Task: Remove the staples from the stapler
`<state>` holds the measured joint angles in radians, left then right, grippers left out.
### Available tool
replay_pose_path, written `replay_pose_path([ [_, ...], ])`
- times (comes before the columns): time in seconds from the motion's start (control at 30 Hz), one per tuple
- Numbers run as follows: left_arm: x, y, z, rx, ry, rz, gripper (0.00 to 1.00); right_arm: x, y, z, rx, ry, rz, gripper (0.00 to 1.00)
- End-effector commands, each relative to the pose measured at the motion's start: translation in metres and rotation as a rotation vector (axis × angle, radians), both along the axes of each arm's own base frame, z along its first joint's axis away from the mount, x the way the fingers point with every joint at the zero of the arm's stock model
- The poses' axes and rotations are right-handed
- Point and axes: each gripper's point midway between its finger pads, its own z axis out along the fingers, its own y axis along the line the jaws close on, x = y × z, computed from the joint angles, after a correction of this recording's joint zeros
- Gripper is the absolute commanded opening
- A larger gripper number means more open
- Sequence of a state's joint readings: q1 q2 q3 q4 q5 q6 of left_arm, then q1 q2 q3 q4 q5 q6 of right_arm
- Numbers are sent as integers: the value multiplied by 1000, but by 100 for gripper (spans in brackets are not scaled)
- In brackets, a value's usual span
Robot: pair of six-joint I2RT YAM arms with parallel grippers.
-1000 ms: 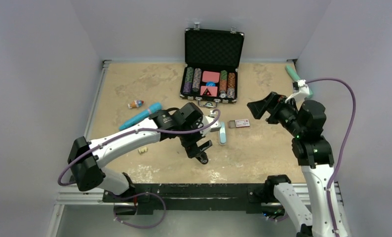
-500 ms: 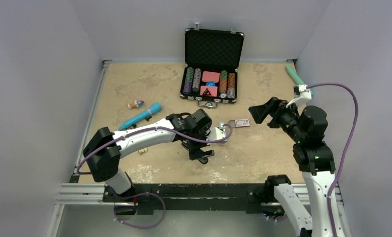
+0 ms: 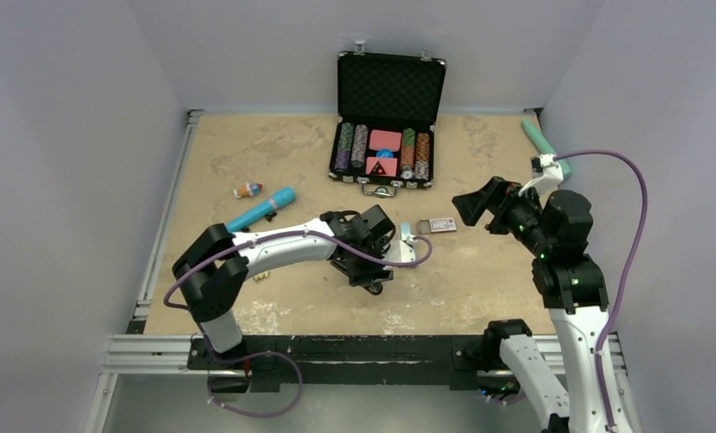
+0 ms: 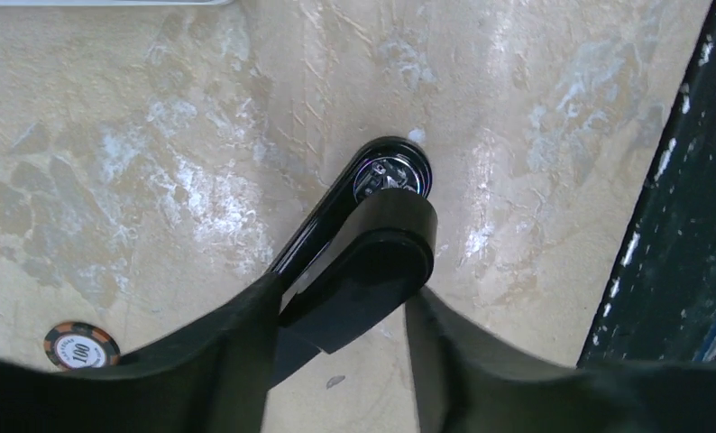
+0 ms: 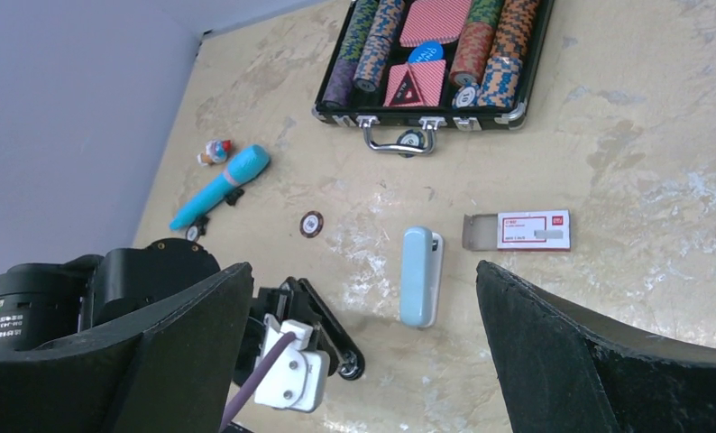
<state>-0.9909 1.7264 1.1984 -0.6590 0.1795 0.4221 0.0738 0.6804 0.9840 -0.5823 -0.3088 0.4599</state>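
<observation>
Your left pincer straddles the black stapler close to the table's near edge. Its jaws are partly drawn in, and you cannot tell whether they grip yet. Squeeze off-centre and the stapler could pivot or skid away. You can see no staples. The left arm reaches low and forward, with its wrist tipped down. Farther out, your right pincer hangs spread wide and empty.

We've got an open poker chip case out past the right gripper, with a little red-and-white box lying nearer, just ahead of it. A loose 100 chip sits right beside the left gripper; a teal pen and tiny toy are farther off.
</observation>
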Motion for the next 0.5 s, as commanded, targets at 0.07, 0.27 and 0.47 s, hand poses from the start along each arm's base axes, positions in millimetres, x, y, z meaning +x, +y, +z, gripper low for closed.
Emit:
replay_pose_path([
  [0.07,2,-13,6,-50,-12,-25,29,-1,5,-2,5,-1,28,99],
  [0.27,1,-13,5,-51,1,11,18,-1,5,-4,10,5,29,99],
  [0.47,5,-12,0,-60,-2,131,68,-1,7,-8,21,18,33,99],
])
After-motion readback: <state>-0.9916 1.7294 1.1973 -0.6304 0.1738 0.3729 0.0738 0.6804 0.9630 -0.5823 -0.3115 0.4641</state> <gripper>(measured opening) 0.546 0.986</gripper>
